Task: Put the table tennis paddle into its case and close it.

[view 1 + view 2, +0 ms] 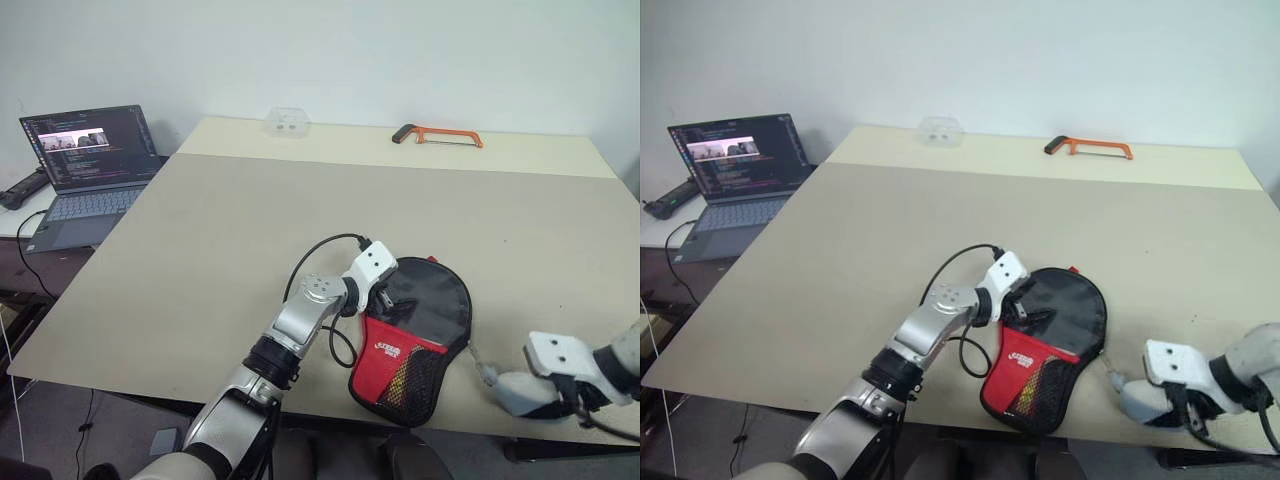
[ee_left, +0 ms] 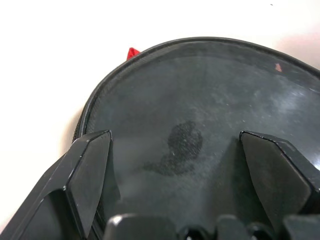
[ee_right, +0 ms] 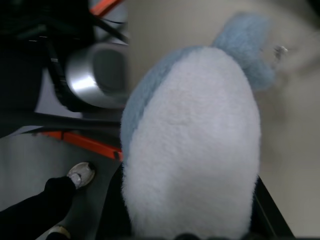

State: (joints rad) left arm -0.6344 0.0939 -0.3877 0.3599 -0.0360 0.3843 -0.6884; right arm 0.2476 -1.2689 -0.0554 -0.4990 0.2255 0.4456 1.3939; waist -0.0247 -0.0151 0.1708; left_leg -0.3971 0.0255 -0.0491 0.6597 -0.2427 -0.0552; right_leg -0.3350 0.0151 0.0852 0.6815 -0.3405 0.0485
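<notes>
beige table (image 1: 250, 250) carries the case (image 1: 425, 330) right under the left gripper (image 1: 385, 300), with an orange hacksaw (image 1: 440, 135) and clear box (image 1: 288, 121) far beyond it.

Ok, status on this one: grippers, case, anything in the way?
Left gripper open, over the case's black upper part. Right gripper shut on a fluffy white-and-blue thing at the table's near edge. Nothing blocking the case.
</notes>
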